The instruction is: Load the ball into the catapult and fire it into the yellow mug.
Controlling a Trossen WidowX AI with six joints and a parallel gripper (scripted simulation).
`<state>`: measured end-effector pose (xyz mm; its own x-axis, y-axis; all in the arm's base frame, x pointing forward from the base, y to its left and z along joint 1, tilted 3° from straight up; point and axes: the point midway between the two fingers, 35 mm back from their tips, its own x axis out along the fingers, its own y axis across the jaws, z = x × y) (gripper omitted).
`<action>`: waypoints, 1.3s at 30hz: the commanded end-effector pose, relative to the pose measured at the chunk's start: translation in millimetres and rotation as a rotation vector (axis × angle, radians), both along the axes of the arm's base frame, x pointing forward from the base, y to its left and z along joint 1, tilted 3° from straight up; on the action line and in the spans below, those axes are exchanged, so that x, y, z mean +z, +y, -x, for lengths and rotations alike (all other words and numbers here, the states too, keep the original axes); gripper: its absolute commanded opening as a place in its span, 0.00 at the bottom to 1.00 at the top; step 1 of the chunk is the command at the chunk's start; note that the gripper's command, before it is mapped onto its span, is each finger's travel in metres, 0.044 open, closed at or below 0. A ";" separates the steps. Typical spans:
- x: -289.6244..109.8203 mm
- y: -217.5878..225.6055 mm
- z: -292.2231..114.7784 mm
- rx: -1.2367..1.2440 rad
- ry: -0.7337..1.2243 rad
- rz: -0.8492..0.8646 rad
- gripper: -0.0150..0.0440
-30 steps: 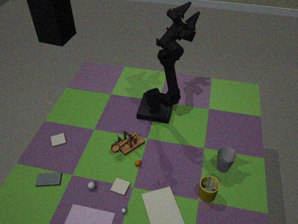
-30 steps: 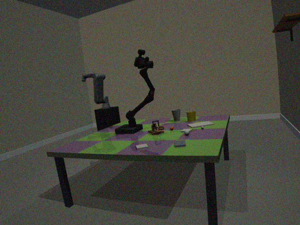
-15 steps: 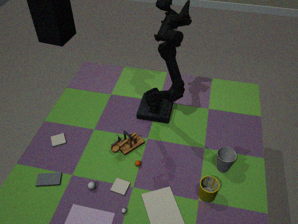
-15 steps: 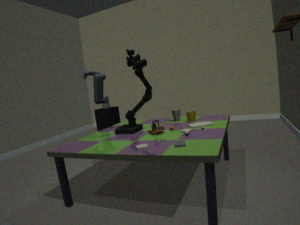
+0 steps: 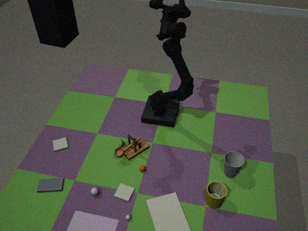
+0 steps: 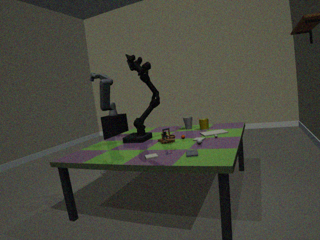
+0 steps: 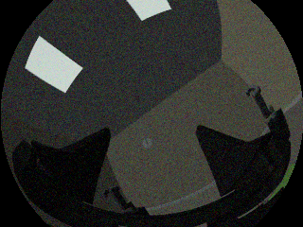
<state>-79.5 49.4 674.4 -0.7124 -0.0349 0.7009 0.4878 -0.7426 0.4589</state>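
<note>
Tabletop (image 6: 222, 165) work is not yet begun: the claw (image 6: 129, 59) is raised high, spread wide and holding nothing. The catapult (image 5: 132, 147) sits near the base; the orange ball (image 5: 142, 168), just beside it, should be approached from above.

My arm (image 5: 179, 64) is black on a black base (image 5: 146, 118). Table top (image 5: 82, 109) is green and purple checks. Catapult (image 5: 131, 147) is tan wood, ball (image 5: 142, 168) orange. Target mug (image 5: 216, 194) yellow, the other cup (image 5: 233, 164) grey. Two small balls (image 5: 94, 190) white. Flat tiles: cream (image 5: 60, 144), grey (image 5: 50, 184), pale lilac (image 5: 92, 222).
</note>
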 end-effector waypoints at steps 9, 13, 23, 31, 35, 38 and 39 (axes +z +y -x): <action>-14.3 -73.8 20.8 0.052 -0.007 -0.312 1.00; -20.9 -97.4 22.7 0.072 0.008 -0.415 1.00; -40.8 -154.3 17.2 0.129 0.080 -0.662 1.00; -62.5 -201.8 3.9 0.168 0.172 -0.875 1.00; -74.7 -223.8 -5.9 0.186 0.231 -0.978 1.00; -84.4 -239.3 -14.5 0.200 0.281 -1.053 1.00; -87.8 -244.3 -17.6 0.204 0.298 -1.077 1.00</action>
<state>-69.2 -179.9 596.5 -0.4681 -0.7820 0.4115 0.6324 -0.6217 -0.4621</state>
